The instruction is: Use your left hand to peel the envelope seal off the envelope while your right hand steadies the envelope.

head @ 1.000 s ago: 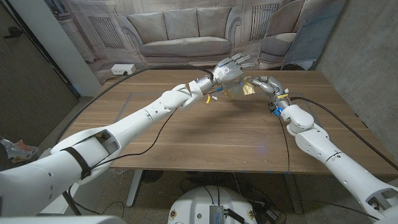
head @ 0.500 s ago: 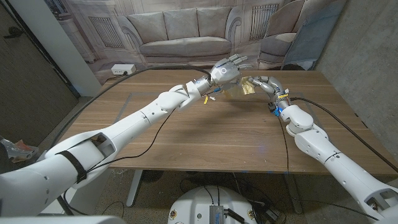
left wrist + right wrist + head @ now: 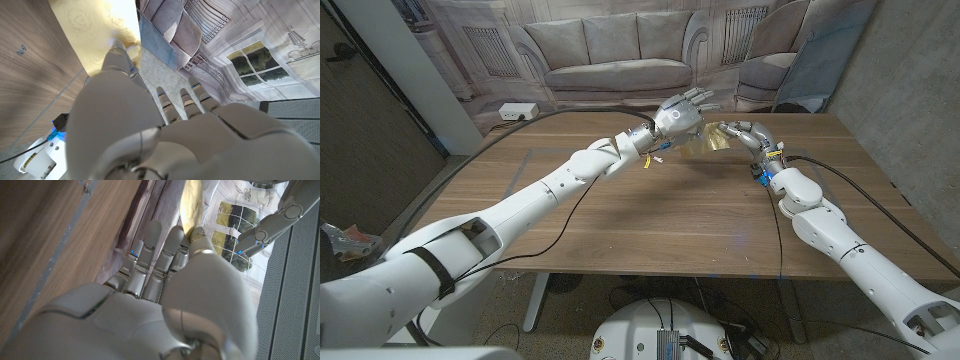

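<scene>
Aloft, envelope [image 3: 708,144] between both hands.

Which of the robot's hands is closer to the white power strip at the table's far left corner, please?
Left. The left hand is up over the table's far middle, nearer the power strip; the right hand holds the envelope farther right.

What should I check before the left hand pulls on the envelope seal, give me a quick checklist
1. Right hand holds the envelope: ok, its fingers close on the envelope's edge in the right wrist view.
2. Envelope lifted off the table: ok.
3. Left hand at the envelope: ok, one finger reaches the paper in the left wrist view.
4. Left hand pinches the seal: cannot tell.
5. Seal already lifted: cannot tell.
</scene>
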Controlling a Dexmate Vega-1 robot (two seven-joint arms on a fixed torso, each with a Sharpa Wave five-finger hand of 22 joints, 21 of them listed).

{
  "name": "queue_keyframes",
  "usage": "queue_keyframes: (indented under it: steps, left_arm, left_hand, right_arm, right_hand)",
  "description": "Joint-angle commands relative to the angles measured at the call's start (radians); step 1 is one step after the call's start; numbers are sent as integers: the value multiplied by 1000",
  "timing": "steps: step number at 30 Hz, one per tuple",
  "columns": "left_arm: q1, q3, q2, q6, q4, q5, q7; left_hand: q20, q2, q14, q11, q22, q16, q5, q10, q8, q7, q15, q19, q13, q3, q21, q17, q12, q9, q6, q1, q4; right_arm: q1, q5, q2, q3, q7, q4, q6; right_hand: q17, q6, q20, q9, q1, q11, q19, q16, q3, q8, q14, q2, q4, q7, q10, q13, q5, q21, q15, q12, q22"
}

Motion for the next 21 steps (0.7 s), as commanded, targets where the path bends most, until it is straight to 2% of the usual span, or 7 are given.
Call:
queue_keyframes:
  steps: [1, 21]
  left_arm:
    - [29, -21, 20, 12, -29, 3, 16]
    - [95, -66, 58, 40, -103, 9, 38]
  left_hand:
    - [-5, 3, 5, 1, 1, 1, 0, 13, 2, -3, -163, 0, 2, 2, 1, 2, 4, 1, 66, 4, -2]
    - [-5, 2, 9, 1, 1, 0, -2, 28, -2, -6, -163, 3, 2, 2, 2, 2, 4, -5, 78, 4, -3]
  right_arm:
    - [1, -6, 4, 0, -19, -2, -17]
    - [-21, -9, -3, 10, -63, -36, -60]
  right_hand:
    - [6, 10, -14, 46, 4, -2, -4, -2, -5, 4, 8, 4, -3, -1, 2, -1, 5, 12, -139, 2, -2]
    - [4, 11, -17, 46, 3, -1, -18, -6, -5, 3, 12, 5, -2, 0, 3, -1, 7, 31, -139, 2, -11]
